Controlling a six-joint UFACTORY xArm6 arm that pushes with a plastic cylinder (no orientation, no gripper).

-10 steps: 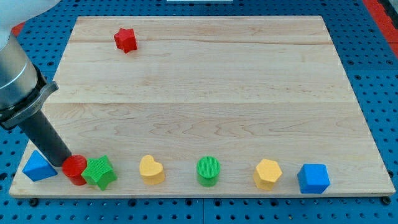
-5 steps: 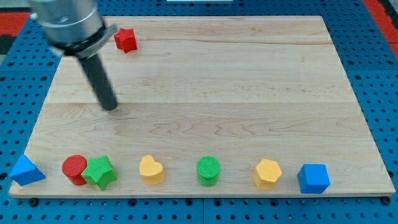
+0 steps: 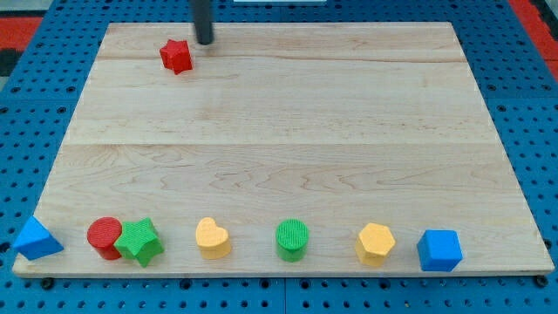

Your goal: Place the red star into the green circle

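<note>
My tip stood at board's top edge, just right of and slightly above red star, apart, not touching. No gripper fitted; rod held nothing. Red star lay near top-left corner. Green circle sat in bottom row, well apart from star, between yellow heart and yellow hexagon.

Red star; green circle, ribbed top; dark tip.

Robotics lab bench, wooden board on blue perforated mounting plate, coloured test blocks
</note>
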